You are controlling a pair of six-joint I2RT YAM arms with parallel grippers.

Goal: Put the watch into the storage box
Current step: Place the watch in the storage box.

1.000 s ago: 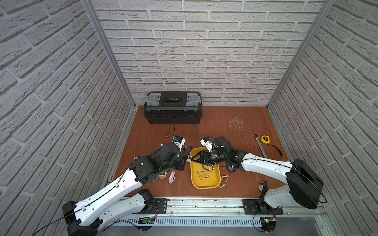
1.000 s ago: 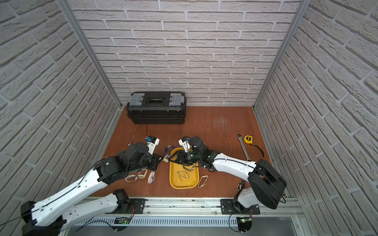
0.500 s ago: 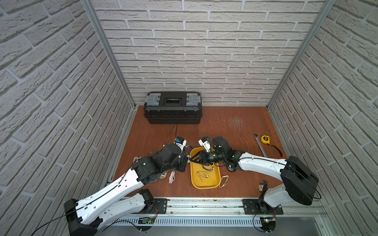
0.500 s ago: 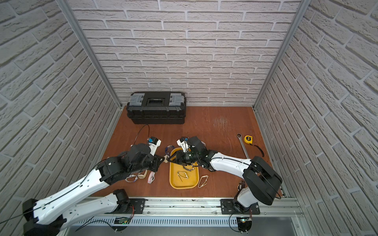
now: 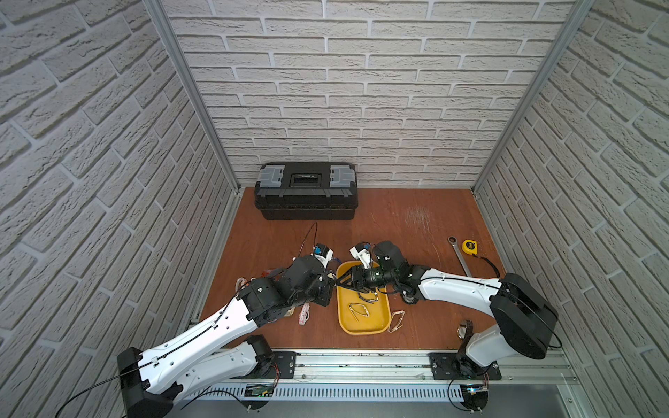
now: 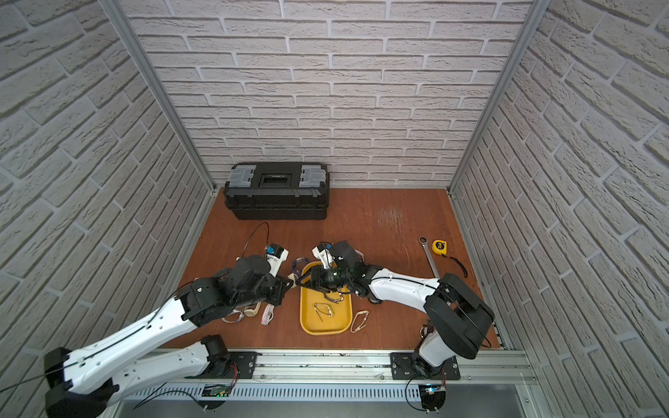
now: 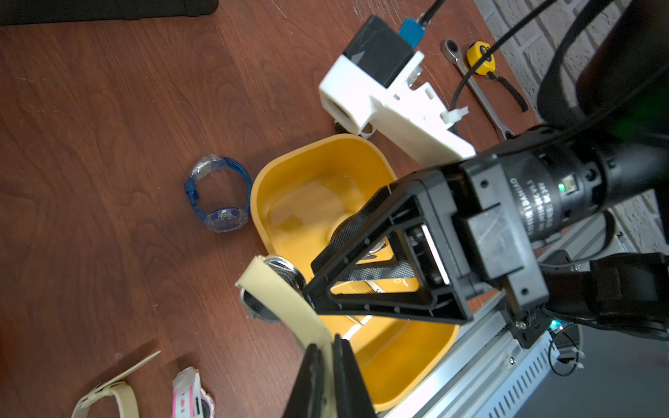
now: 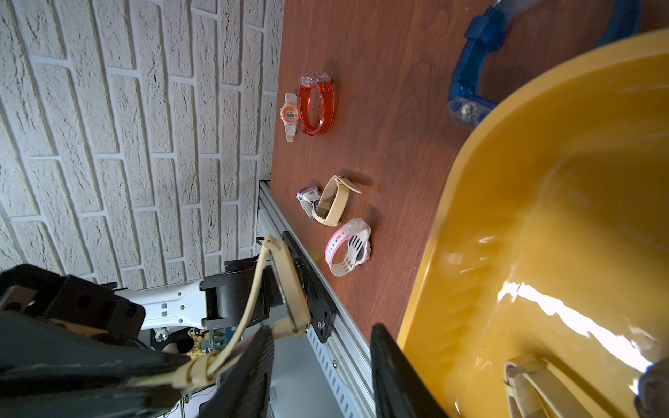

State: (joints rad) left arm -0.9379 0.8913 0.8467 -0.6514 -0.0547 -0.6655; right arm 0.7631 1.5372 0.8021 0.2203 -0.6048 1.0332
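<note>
The beige-strapped watch [image 7: 286, 300] hung at the ten o'clock rim of the yellow storage box [image 5: 376, 324]. Its case was not yet inside and its strap was clamped in the left pincer [image 7: 327, 343]. Over the last second the right pincer [image 8: 322, 327] had reached in from three o'clock and narrowed its jaws, though they stood apart beside the strap, gripping nothing. That looked like a handover or a nudge over the rim. Another watch [image 8: 525, 363] already lay in the box. A blue watch [image 7: 221, 195] sat just off the eleven o'clock corner, and a pink watch [image 8: 349, 249] lay out at nine o'clock on the tabletop [image 5: 416, 217]. The rim and the crowding pincers stood in the way.
</note>
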